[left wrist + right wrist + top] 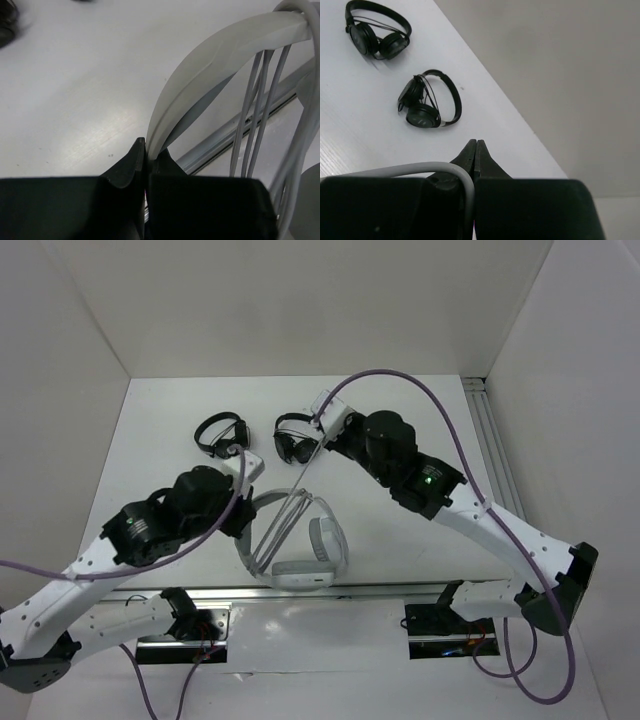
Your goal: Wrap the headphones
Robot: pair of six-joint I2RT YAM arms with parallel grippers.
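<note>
Left pincer (pixel 145 152) clamped shut on the headband (pixel 200 75) of the headphones (pixel 322 540), held up above the front-centre of the counter (pixel 160 430). Your right pincer (pixel 475 152) pinches the cable (pixel 420 169) taut. Pull harder and it may slip, loosening the wraps.

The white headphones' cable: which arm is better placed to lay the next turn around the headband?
The right arm, probably: the right tool is shut on the cable, which runs taut to the headband. The left tool is shut on the headband, steadying it.
</note>
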